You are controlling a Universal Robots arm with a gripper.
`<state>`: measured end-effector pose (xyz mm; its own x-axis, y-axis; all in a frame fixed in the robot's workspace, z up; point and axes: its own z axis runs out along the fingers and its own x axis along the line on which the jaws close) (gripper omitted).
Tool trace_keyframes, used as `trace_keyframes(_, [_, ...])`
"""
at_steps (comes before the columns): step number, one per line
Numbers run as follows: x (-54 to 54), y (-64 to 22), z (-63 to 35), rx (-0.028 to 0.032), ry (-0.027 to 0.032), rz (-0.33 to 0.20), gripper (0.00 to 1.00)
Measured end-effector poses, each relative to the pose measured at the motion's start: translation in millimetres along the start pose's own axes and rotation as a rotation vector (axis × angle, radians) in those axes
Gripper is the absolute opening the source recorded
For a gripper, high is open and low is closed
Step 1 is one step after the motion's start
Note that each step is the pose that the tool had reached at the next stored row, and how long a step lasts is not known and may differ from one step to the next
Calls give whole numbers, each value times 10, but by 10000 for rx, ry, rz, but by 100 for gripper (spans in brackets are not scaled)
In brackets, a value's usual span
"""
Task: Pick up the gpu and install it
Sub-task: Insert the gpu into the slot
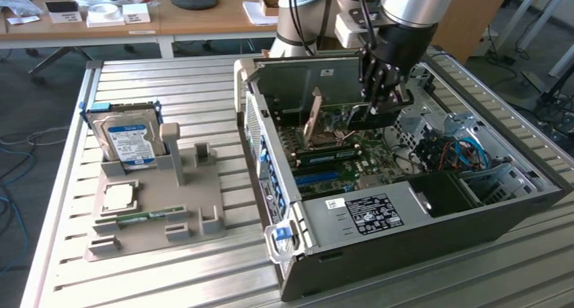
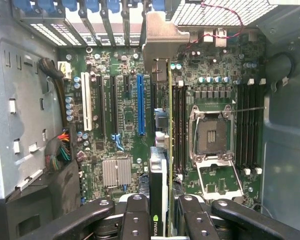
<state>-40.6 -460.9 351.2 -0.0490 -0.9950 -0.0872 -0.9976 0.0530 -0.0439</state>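
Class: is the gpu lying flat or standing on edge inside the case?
On edge: the gpu, clamped in the gripper, shows its thin edge over the motherboard.

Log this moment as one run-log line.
gripper: holding gpu | gpu: edge-on inside computer case, over motherboard | seated: cannot tell

A: What is the gripper doing?
B: Clamping the gpu edge-on, fingers pressing on both faces, silver bracket pointing away.
A: And behind it?
B: The gpu is standing over the motherboard, running between the blue slot and the CPU socket.
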Motion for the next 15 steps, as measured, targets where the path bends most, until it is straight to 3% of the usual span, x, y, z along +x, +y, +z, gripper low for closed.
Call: trace_keyframes(15, [-1,17,3,1,7,0,27])
